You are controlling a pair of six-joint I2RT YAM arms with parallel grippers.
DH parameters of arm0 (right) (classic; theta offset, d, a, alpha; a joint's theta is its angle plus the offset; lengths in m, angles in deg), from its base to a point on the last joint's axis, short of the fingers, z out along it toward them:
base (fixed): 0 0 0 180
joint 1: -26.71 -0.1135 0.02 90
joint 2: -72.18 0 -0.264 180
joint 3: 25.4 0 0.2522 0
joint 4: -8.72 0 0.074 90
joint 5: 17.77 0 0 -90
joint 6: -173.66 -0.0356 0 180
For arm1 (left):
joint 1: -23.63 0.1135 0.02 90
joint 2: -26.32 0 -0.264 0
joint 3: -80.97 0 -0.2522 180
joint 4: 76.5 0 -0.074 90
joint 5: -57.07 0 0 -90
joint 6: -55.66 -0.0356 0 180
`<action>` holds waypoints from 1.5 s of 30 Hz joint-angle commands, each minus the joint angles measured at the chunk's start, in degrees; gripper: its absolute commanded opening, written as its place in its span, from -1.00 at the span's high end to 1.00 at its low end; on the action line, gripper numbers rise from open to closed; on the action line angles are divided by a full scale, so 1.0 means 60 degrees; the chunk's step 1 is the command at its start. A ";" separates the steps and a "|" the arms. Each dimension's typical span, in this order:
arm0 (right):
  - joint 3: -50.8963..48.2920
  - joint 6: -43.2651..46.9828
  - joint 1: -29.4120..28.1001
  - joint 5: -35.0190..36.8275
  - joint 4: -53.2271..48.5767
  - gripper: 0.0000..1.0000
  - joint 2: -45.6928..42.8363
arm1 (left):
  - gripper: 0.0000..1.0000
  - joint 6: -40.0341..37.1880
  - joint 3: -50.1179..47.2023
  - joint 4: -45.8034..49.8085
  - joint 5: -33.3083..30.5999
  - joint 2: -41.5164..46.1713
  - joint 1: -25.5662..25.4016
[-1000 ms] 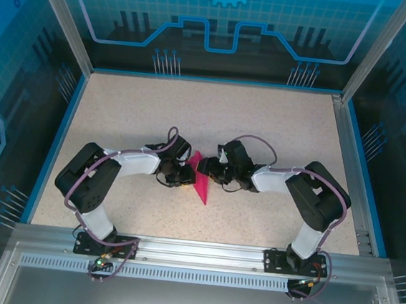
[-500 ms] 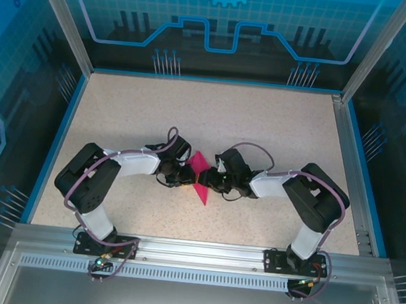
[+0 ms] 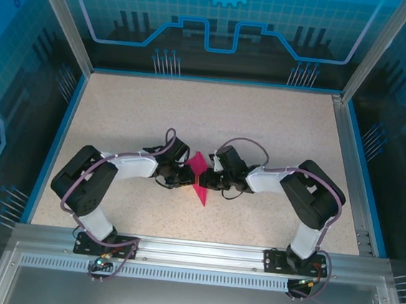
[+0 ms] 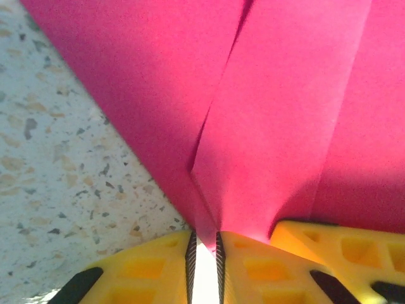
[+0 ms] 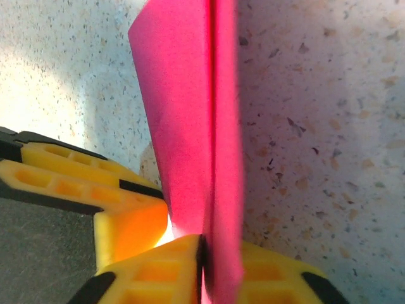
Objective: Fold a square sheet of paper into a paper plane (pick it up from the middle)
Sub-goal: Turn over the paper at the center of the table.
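Note:
The paper plane (image 3: 200,169) is a folded magenta-pink piece standing on edge at the table's middle, its sharp point toward the near edge. My left gripper (image 3: 185,176) meets it from the left. In the left wrist view the creased paper (image 4: 272,126) narrows to a tip that sits in the slim slit between the yellow jaws of the left gripper (image 4: 205,239). My right gripper (image 3: 211,181) meets it from the right. In the right wrist view the right gripper (image 5: 207,247) is shut on the upright folded layers (image 5: 190,95).
The speckled tabletop (image 3: 277,130) lies bare all round the two grippers. Blue rails (image 3: 60,138) and transparent walls bound it on the left, right and far sides. A metal rail (image 3: 193,252) with the arm bases runs along the near edge.
My right gripper has moved lower at the paper, toward the near edge, and closed on it. The left gripper has held its place and grip; the paper has shifted slightly.

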 commanded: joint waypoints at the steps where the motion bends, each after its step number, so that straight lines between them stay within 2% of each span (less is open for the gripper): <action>1: 0.0400 0.0595 -0.0151 -0.0087 -0.0616 0.79 -0.0007 | 0.54 0.0306 -0.0278 0.0004 -0.0048 0.0508 -0.0195; 5: 0.0510 0.0886 -0.0104 0.0149 -0.1206 0.90 -0.0425 | 0.50 0.0428 -0.0380 0.0359 -0.0519 0.1366 -0.0226; 9: 0.0566 0.1344 -0.0100 0.0842 -0.2382 0.93 -0.1106 | 0.46 0.0588 -0.0505 0.0835 -0.1370 0.2492 -0.0253; 15: 0.1359 0.2300 -0.0088 0.3515 -0.5211 0.90 -0.2533 | 0.36 0.0967 -0.0780 0.1297 -0.3155 0.4144 -0.0249; 19: 0.1748 0.2972 -0.0050 0.4906 -0.6507 0.90 -0.3054 | 0.35 0.1387 -0.0927 0.1361 -0.3942 0.4650 -0.0246; 27: 0.2132 0.3735 -0.0070 0.6140 -0.7701 0.89 -0.3136 | 0.26 0.2485 -0.1530 0.0999 -0.4859 0.5004 -0.0225; 30: 0.2520 0.3906 -0.0300 0.6749 -0.8271 0.88 -0.2928 | 0.22 0.2598 -0.1533 0.1105 -0.5108 0.5082 -0.0225; 37: 0.4261 0.3213 -0.1833 0.9838 -1.0386 0.87 -0.1162 | 0.15 0.2574 -0.1717 0.1424 -0.5493 0.5520 -0.0166; 45: 0.5626 0.1704 -0.2675 1.0490 -1.1844 0.87 0.1077 | 0.07 0.2421 -0.2214 0.1693 -0.5559 0.6422 0.0043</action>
